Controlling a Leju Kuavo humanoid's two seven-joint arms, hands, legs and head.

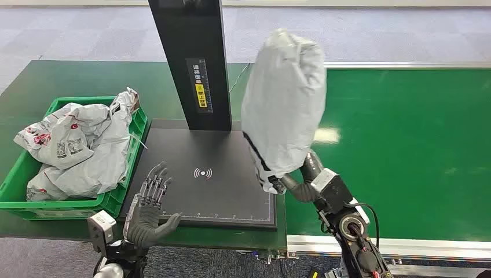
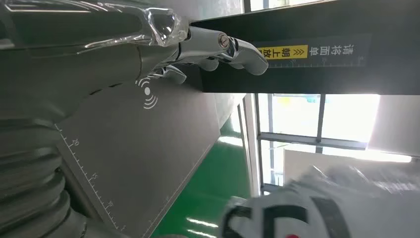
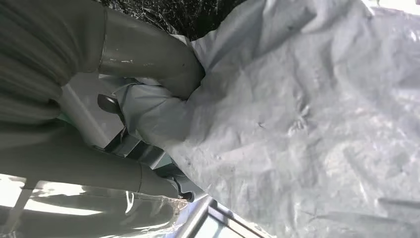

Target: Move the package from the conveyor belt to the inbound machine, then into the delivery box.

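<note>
Now the right robot hand [image 1: 289, 184] grips the package [image 1: 284, 104] at centre frame, above the inbound machine [image 1: 197, 191]; next, lower it onto the plate while the left robot hand [image 1: 151, 200] waits open.

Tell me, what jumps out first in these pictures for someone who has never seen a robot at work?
First, the big grey package that the right hand holds up in the air, above the right edge of the black inbound machine and beside the green conveyor belt. Next, the green delivery box on the left, heaped with crumpled bags. The left hand rests open over the machine's near corner.
</note>
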